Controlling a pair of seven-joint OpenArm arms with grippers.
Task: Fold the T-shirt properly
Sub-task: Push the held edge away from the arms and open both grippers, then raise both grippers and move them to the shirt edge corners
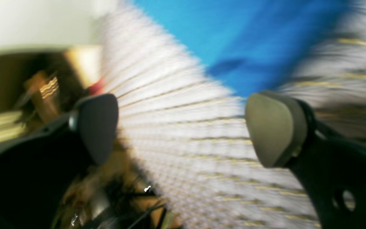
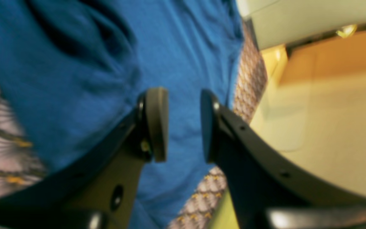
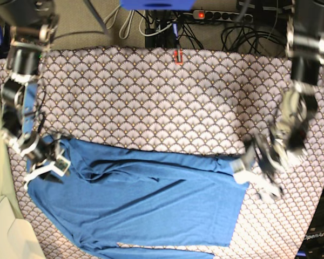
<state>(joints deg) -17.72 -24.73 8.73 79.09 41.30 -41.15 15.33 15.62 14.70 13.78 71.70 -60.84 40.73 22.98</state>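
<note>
Blue soft knit fabric fills the near half of the table: the large plain medium-blue T-shirt (image 3: 146, 208) with long sleeves lies spread on the grey-white scallop-patterned table cloth (image 3: 151, 102), its far edge running roughly left to right across the middle of the table and its near part reaching the bottom of the base view. Creases gather in the cloth of the shirt toward its left side. At the shirt's left far corner sits the right gripper (image 3: 53, 162), well above the fabric; the right wrist view shows its two grey pads (image 2: 156, 124) parted by a narrow gap with only blue knit lying behind them and nothing pinched between, so the jaws stand slightly apart and empty. Beyond the shirt's edge in that view a strip of the patterned cloth and a pale floor appear. At the shirt's right far corner is the left gripper (image 3: 257, 170), just beside the edge of the blue fabric. In the blurred left wrist view its jaws are spread wide, the pads (image 1: 273, 128) far apart over the scalloped cloth, holding nothing, with the blue shirt lying farther off past the fingertips.
</note>
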